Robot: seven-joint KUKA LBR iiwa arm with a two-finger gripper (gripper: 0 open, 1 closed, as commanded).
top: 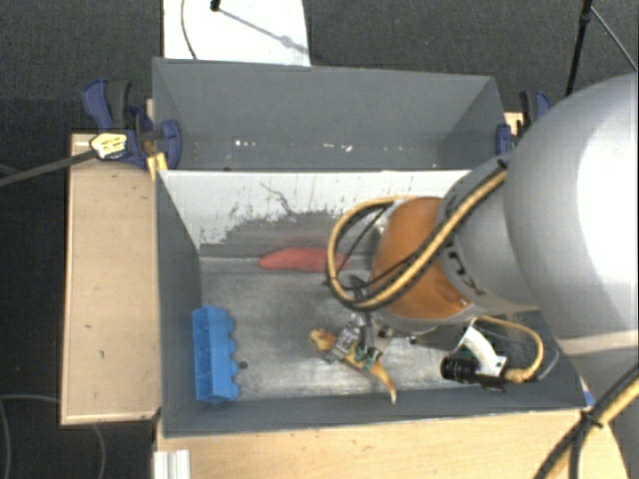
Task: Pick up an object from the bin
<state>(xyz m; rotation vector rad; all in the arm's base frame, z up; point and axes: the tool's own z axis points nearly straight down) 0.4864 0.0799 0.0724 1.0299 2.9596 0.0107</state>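
Look at the bin (280, 362) and take the blue ridged block (215, 354) as your marker: it lies flat on the floor by the bin's wall, lengthwise along it. Well to the right of the blue block in the camera view, the gripper (356, 345) is down at the bin floor, below the arm's orange cover (414, 262) and the loop of yellow-and-black cables (347, 239). You cannot tell whether the gripper is open or closed, since the cover and the cables hide much of it. Right at the gripper lies a small tan-and-green thing (375, 371), thin and uneven in shape, with one tan end poking out on the side toward the blue block and another tan end pointing away from it, toward the near wall. Whether the gripper touches that thing you cannot make out. Farther back than the blue block and to its right, a flat red piece (293, 259) rests against the foot of the rear wall, apart from the gripper.
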